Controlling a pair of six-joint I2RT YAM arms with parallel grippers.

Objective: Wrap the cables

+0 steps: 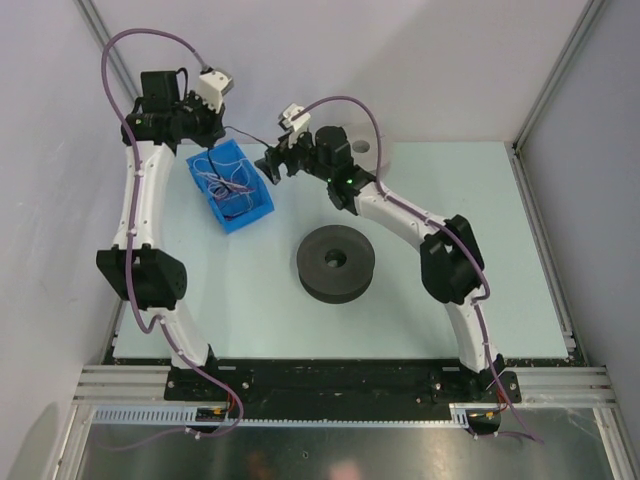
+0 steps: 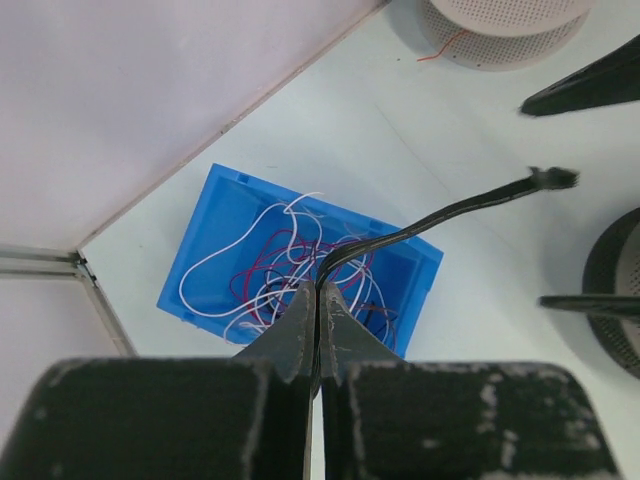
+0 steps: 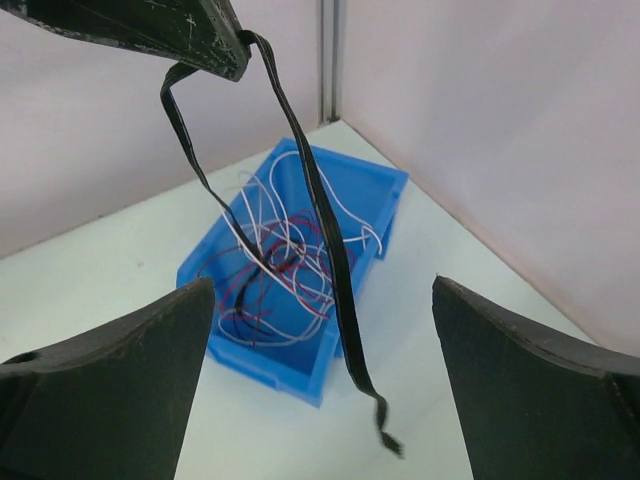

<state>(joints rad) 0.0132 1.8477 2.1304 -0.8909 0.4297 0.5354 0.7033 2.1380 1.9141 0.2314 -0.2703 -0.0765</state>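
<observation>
My left gripper [image 2: 318, 290] is shut on a thin black cable [image 2: 450, 208], held in the air above the blue bin [image 2: 205, 250]. The cable's free end sticks out toward the right gripper. In the top view the left gripper [image 1: 222, 128] is at the bin's far end and the cable [image 1: 248, 133] runs right from it. My right gripper [image 3: 322, 290] is open and empty. The cable [image 3: 335, 270] hangs between its fingers [image 3: 110, 380] without touching them. In the top view the right gripper [image 1: 272, 165] is beside the bin's right edge.
The blue bin [image 1: 262, 207] holds a tangle of white, red and black wires [image 3: 285, 250]. A black spool [image 1: 335, 262] lies mid-table. A white perforated spool [image 2: 500, 25] sits at the back, partly hidden behind the right arm. Walls close in at the left and back.
</observation>
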